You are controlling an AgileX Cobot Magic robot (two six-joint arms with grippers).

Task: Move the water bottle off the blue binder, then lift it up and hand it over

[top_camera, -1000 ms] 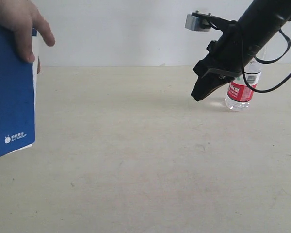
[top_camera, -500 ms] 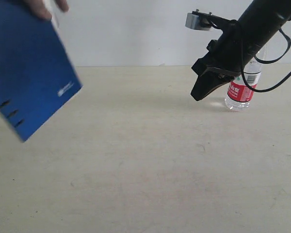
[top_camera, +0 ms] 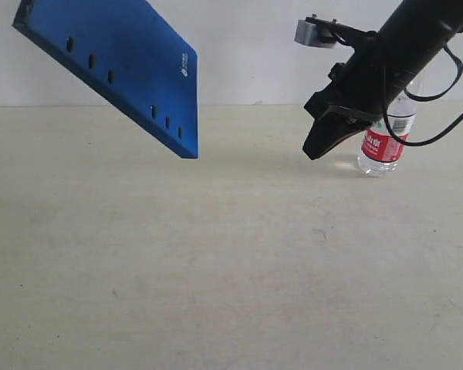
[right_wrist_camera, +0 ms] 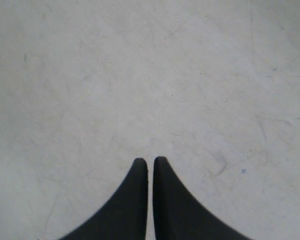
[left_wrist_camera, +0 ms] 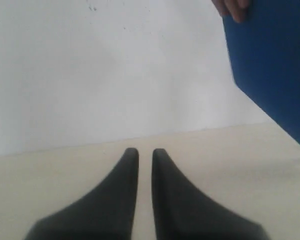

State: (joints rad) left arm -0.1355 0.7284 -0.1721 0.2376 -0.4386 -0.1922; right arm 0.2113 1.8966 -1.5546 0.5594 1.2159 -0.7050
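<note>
Your blue binder (top_camera: 123, 69) hangs tilted in the air at the exterior view's upper left, a person's hand (left_wrist_camera: 232, 7) on its edge. The water bottle (top_camera: 383, 146) stands upright on the table (top_camera: 216, 270), just behind the right gripper (top_camera: 318, 150). That gripper and the left gripper (left_wrist_camera: 145, 152) match: jaws closed to a thin slit, holding nothing.

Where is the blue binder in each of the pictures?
Exterior view: the blue binder is at the upper left, tilted, up in the air over the table.
Left wrist view: it is the big blue slab off to one side, beyond the left gripper's fingers, with a person's hand on its edge.
Right wrist view: not in it; only table and the right gripper's fingers.
Shared landmark: the pale table shows in all three.
</note>
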